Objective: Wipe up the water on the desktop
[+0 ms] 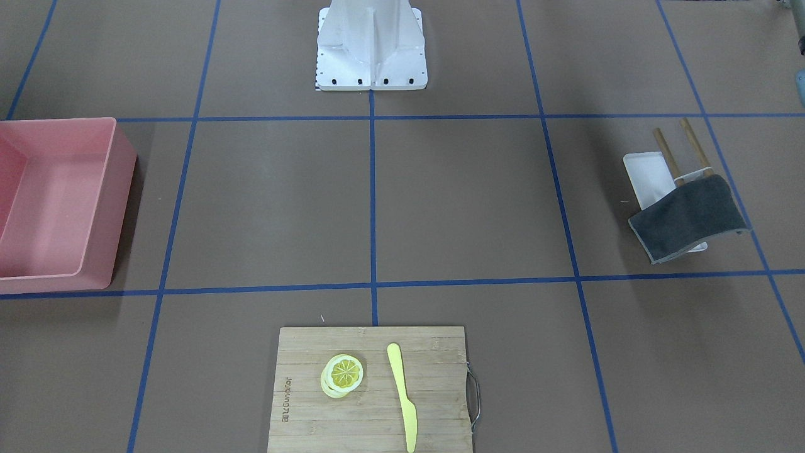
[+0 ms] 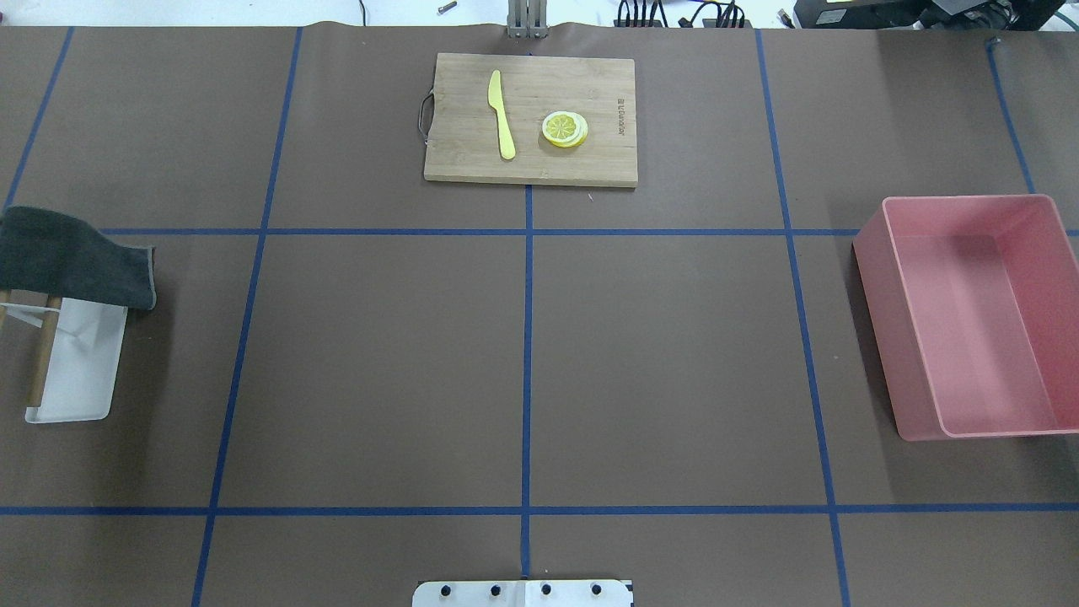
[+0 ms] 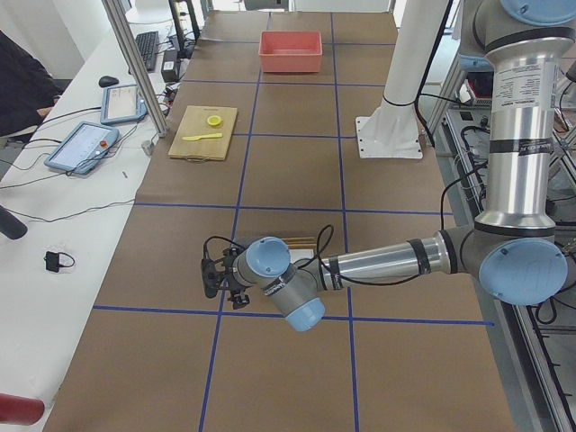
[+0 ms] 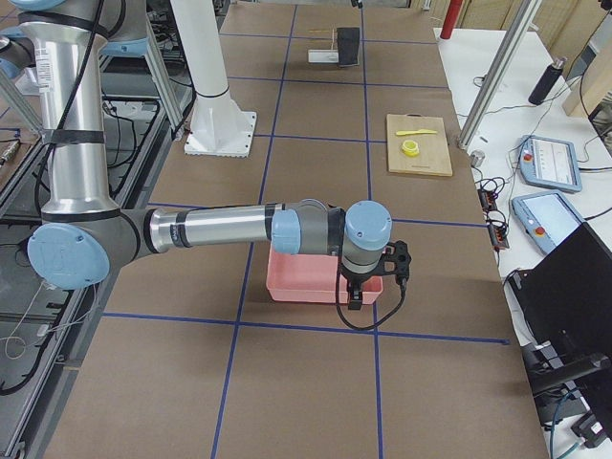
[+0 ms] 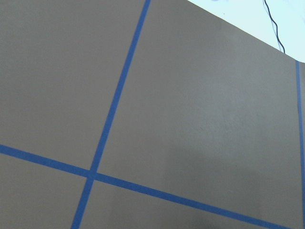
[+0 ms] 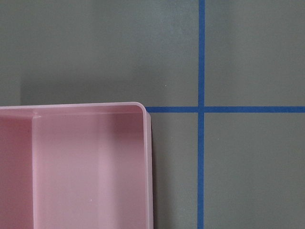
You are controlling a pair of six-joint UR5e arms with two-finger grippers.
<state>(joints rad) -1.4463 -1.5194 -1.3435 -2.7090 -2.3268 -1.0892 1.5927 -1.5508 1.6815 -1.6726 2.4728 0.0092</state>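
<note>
Worktop is where my whole job is lying: brown, matte, flat and face up, crossed by blue tape lines and spreading under everything. Its long axis is running from my left side to my right, across the overhead view and straight away from the camera in both side views. Being a flat sheet, it is pointing nowhere but up. I am finding no wet patch on it in any view, so I cannot say where the water is sitting.

I am judging the job to be at its opening step, fetching the wiper. A grey cloth is hanging over a small wooden-legged rack on a white tray at my far left, untouched. My left end effector is hovering above the worktop near that rack. It is showing only from the side, so I cannot tell whether it is released or clenched. My right end effector is hanging over a corner of the pink bin, and I cannot tell its state either.

Next, I think, the left arm is needing to swing onto the cloth's free edge, pinch it and lift it clear without tipping the rack. The cutting board with its knife and lemon slices is lying well apart.
</note>
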